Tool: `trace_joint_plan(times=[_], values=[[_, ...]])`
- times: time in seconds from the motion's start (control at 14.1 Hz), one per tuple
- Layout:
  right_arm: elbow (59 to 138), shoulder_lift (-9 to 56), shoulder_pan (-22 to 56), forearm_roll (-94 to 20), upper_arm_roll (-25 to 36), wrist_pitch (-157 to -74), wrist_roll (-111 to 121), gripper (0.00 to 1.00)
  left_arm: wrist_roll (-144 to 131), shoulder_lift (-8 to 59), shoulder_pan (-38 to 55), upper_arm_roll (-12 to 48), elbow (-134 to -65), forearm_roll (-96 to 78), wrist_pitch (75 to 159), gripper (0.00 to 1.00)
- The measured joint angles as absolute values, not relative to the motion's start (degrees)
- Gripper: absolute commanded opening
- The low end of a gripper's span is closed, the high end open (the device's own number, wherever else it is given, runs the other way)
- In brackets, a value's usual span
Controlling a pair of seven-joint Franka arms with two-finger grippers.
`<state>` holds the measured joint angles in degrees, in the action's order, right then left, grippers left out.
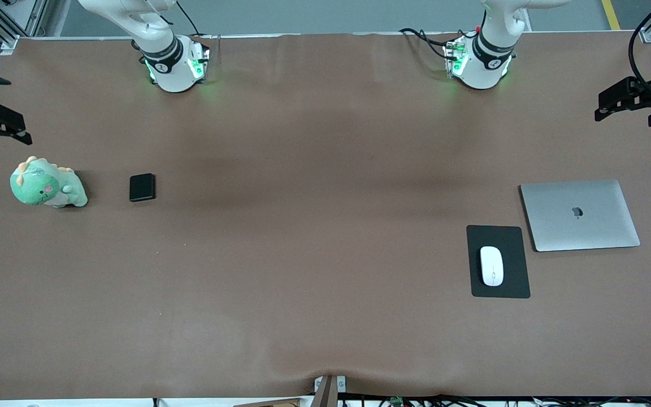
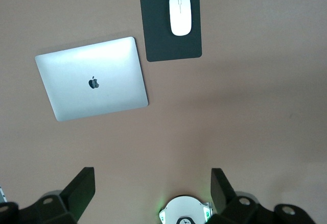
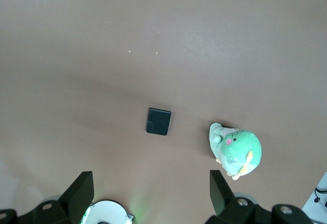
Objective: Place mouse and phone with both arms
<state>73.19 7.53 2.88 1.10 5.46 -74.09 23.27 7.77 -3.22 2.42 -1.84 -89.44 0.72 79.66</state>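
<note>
The white mouse [image 1: 491, 265] lies on a black mouse pad [image 1: 512, 243] toward the left arm's end of the table. It also shows in the left wrist view [image 2: 180, 13], on the pad [image 2: 156, 25]. The black phone [image 1: 142, 187] lies flat toward the right arm's end and shows in the right wrist view [image 3: 158, 121]. My left gripper [image 1: 613, 102] [image 2: 152, 188] is open and empty, high over its end of the table. My right gripper [image 1: 3, 121] [image 3: 148, 188] is open and empty, high over the other end.
A closed silver laptop [image 1: 580, 215] [image 2: 92, 78] lies beside the mouse pad, farther from the front camera. A green plush dinosaur [image 1: 46, 185] [image 3: 235, 152] sits beside the phone, nearer the table's end. Brown table [image 1: 314, 254] between them.
</note>
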Motion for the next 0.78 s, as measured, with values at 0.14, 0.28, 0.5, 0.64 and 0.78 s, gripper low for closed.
trace_joint_plan(times=[0.14,0.28,0.5,0.64,0.78], values=[[77.42,4.71,3.08,1.10,5.46,-75.75,21.71,1.00,7.80,-3.22,2.39,-1.84,-89.44,0.72,79.66,1.00],[81.83,2.28,3.26,1.00,5.45,-77.27,16.23,1.00,7.82,-3.22,2.34,-1.84,-89.44,0.72,79.66,1.00],[85.45,0.33,4.68,0.97,5.35,-77.70,6.32,1.00,7.83,-3.22,2.34,-1.83,-89.44,0.72,79.66,1.00],[87.54,-0.69,4.87,0.97,5.51,-78.04,3.51,1.00,7.83,-3.22,2.33,-1.83,-89.44,0.72,79.66,1.00],[88.70,-1.29,4.85,-0.45,7.17,-78.24,2.76,1.00,7.83,-3.22,2.31,-1.82,-89.44,0.72,79.66,1.00]])
